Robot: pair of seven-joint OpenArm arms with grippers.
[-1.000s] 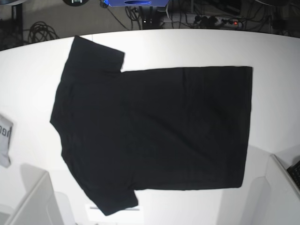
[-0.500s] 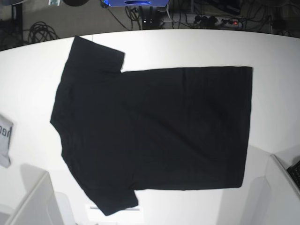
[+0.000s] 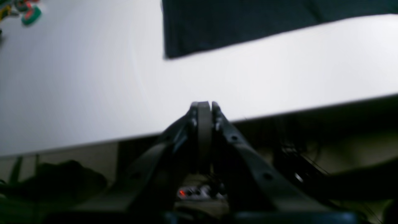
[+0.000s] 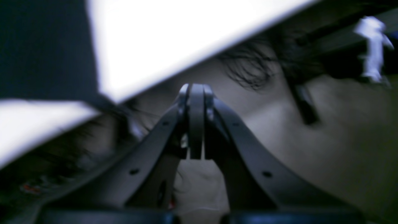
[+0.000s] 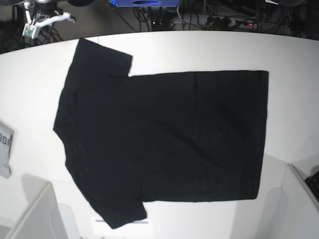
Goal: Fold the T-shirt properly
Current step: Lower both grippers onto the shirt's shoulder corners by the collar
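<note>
White tabletop fills the base view, with dark floor and cable clutter beyond its far edge.

Left gripper: the fingertips are pressed together with nothing between them. The gripper hangs off the table edge, well apart from the cloth. Right gripper: also fully closed and empty, likewise beyond the table edge.

Large black short-sleeved cloth T-shirt: it lies flat and spread on the tabletop, plain side up, sleeves toward the view's left, hem toward its right. No fold is made yet.

Recommended procedure for the step in hand: open both grippers before descending, then approach matching corners along one side of the T-shirt. Pinch only the fabric edge, keep both grips level, and carry the edge across evenly so that no wrinkles form.

Small grey cloth item with dark lettering: it rests at the left table edge, apart from the T-shirt.

Change from the earlier base frame: a white mechanism part now appears at the upper left corner; the T-shirt lies unchanged.
</note>
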